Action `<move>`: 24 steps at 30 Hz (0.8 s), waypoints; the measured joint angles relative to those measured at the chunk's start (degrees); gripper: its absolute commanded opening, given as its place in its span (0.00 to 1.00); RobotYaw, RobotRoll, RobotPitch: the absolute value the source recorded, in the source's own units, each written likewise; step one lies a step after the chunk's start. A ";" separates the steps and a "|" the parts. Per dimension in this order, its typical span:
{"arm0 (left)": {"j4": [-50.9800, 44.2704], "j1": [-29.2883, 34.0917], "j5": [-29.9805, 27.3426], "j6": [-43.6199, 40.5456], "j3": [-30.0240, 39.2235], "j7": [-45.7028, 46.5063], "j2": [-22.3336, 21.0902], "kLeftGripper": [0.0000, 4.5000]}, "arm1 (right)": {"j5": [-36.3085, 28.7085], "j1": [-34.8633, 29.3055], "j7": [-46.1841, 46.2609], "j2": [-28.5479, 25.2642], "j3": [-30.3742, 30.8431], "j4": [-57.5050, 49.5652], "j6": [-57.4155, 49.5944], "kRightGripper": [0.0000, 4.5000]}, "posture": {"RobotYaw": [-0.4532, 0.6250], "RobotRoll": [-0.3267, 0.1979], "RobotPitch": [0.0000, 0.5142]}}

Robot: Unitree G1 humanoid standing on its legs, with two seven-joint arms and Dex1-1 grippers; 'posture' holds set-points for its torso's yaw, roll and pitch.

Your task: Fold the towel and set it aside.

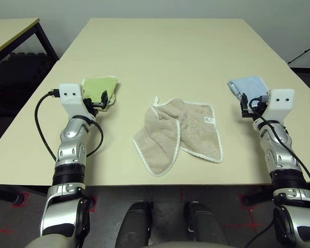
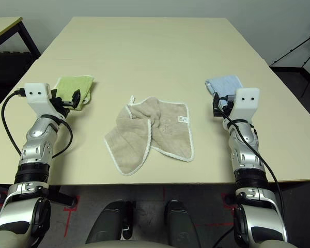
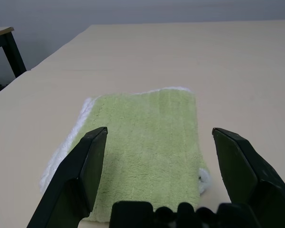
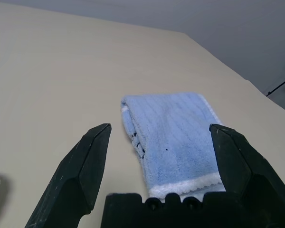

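Beige towel (image 1: pixel 180 135) lies crumpled mid counter (image 1: pixel 160 46), btwn both arms, untouched. L gripper (image 3: pixel 159 156) wide open, empty, over folded lime-green towel (image 3: pixel 142 142). R gripper (image 4: pixel 161 154) also wide open, empty, over folded light-blue towel (image 4: pixel 173 137).

Towel (image 1: pixel 178 135): beige terry, white stitched edging, small white label, white corner loop. Lies crumpled and unfolded near the table's front edge, centre, one flap lapped over the middle, nothing touching it.
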State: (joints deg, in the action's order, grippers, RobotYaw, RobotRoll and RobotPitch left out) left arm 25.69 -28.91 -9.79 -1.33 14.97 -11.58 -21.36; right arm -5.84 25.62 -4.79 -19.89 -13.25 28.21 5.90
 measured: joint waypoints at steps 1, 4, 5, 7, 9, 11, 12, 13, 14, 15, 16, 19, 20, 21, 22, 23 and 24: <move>0.00 0.00 0.01 -0.01 -0.02 0.05 0.00 1.00 | 0.00 0.00 0.00 0.00 0.00 0.00 -0.04 1.00 | 0.50 0.62 0.14; 0.10 -0.45 0.31 -0.17 -0.31 0.29 0.00 1.00 | 0.15 0.00 -0.16 0.00 0.04 0.00 -0.16 1.00 | 0.50 0.62 0.15; 0.17 -0.97 0.54 -0.24 -0.38 0.41 0.00 1.00 | 0.19 0.00 -0.21 0.00 0.05 0.00 -0.16 1.00 | 0.50 0.62 0.15; 0.17 -1.71 0.79 -0.27 -0.39 0.67 -0.01 1.00 | 0.21 0.00 -0.25 0.00 0.07 -0.06 -0.19 1.00 | 0.50 0.62 0.15; 0.17 -1.86 0.87 -0.29 -0.40 0.73 -0.02 1.00 | 0.21 -0.01 -0.28 0.00 0.07 -0.35 -0.25 1.00 | 0.50 0.62 0.15; 0.19 -1.86 0.87 -0.38 -0.42 0.73 0.01 1.00 | 0.22 -0.08 -0.28 0.00 0.07 -0.90 -0.32 1.00 | 0.50 0.62 0.15; 0.19 -1.86 0.87 -0.40 -0.42 0.73 0.01 1.00 | 0.22 -0.09 -0.29 0.00 0.07 -1.10 -0.34 1.00 | 0.50 0.62 0.15; 0.19 -1.85 0.87 -0.45 -0.42 0.72 0.01 1.00 | 0.22 -0.10 -0.29 0.00 0.07 -1.18 -0.38 1.00 | 0.50 0.62 0.15; 0.19 -1.86 0.87 -0.48 -0.42 0.72 0.01 1.00 | 0.22 -0.14 -0.29 0.00 0.07 -1.19 -0.42 1.00 | 0.50 0.62 0.15; 0.19 -1.86 0.86 -0.49 -0.41 0.73 0.01 1.00 | 0.22 -0.19 -0.29 0.00 0.07 -1.19 -0.48 1.00 | 0.50 0.62 0.15; 0.19 -1.86 0.85 -0.49 -0.41 0.72 0.01 1.00 | 0.22 -0.19 -0.29 0.00 0.07 -1.19 -0.57 1.00 | 0.50 0.62 0.15; 0.20 -1.89 0.68 -0.48 -0.41 0.38 0.04 1.00 | 0.21 -0.19 -0.29 0.00 0.07 -1.20 -0.66 1.00 | 0.49 0.62 0.15; 0.20 -1.92 0.53 -0.47 -0.41 -0.07 0.07 1.00 | 0.21 -0.19 -0.30 0.00 0.07 -1.20 -0.69 1.00 | 0.49 0.62 0.15; 0.20 -1.94 0.18 -0.47 -0.42 -0.99 0.09 1.00 | 0.21 -0.18 -0.31 0.00 0.07 -1.20 -0.73 1.00 | 0.50 0.62 0.14; 0.18 -1.95 -0.51 -0.50 -0.42 -2.40 0.09 1.00 | 0.20 -0.18 -0.32 0.00 0.07 -1.20 -0.76 1.00 | 0.50 0.62 0.14; 0.11 -1.95 -1.20 -0.59 -0.47 -3.88 0.09 1.00 | 0.20 -0.17 -0.34 0.00 0.07 -1.20 -0.79 1.00 | 0.50 0.62 0.14; -0.04 -1.96 -2.03 -0.90 -0.54 -5.87 0.05 1.00 | 0.20 -0.15 -0.37 0.00 0.07 -1.20 -0.81 1.00 | 0.50 0.62 0.14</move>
State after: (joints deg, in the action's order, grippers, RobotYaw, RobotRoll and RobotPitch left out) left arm 25.65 -30.87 -11.82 -2.23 14.44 -17.45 -21.31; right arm -5.63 25.47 -5.16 -19.89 -13.18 27.01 5.09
